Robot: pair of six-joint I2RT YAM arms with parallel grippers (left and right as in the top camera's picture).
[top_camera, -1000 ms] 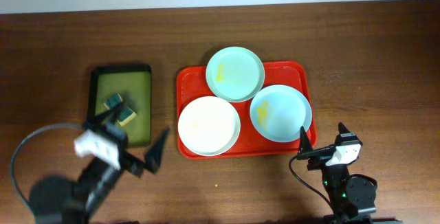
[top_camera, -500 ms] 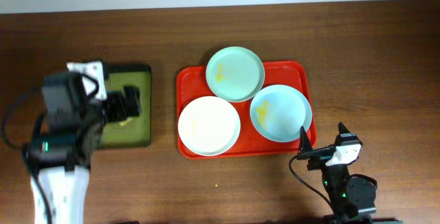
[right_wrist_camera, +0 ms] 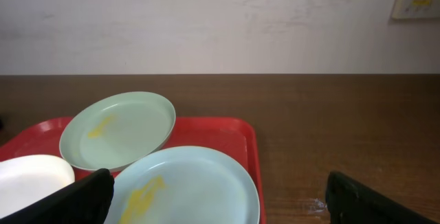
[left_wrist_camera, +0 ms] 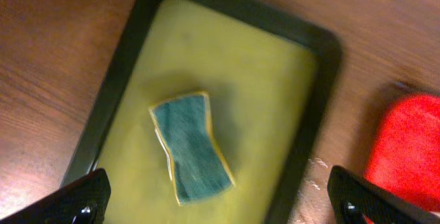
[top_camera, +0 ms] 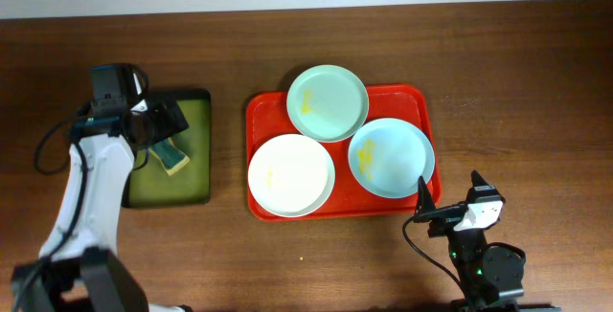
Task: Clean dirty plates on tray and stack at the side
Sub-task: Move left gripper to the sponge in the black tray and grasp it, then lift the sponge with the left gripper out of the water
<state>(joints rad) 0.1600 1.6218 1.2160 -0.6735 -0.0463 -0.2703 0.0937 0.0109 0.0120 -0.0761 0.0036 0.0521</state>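
Only the left wrist view shows the whole sponge [left_wrist_camera: 191,146] in the green tray [left_wrist_camera: 261,80]. The left claw [top_camera: 165,125] and right claw [top_camera: 448,195] are spread wide, empty. Three plates [top_camera: 291,175] sit on the red tray [top_camera: 421,97]; one pokes over its far rim. Open table [top_camera: 536,92] lies right.

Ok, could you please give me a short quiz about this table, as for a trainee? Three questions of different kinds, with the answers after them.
1. True or false: the sponge lies on the red tray.
2. How many plates lie on the red tray? A) two B) three C) four
3. Fill in: the ___ gripper hangs open above the olive-green tray.

Key
1. False: the sponge lies in the olive-green tray.
2. B: the white plate, the mint plate and the pale blue plate.
3. Left: the left gripper. The right gripper is open too, but near the red tray.
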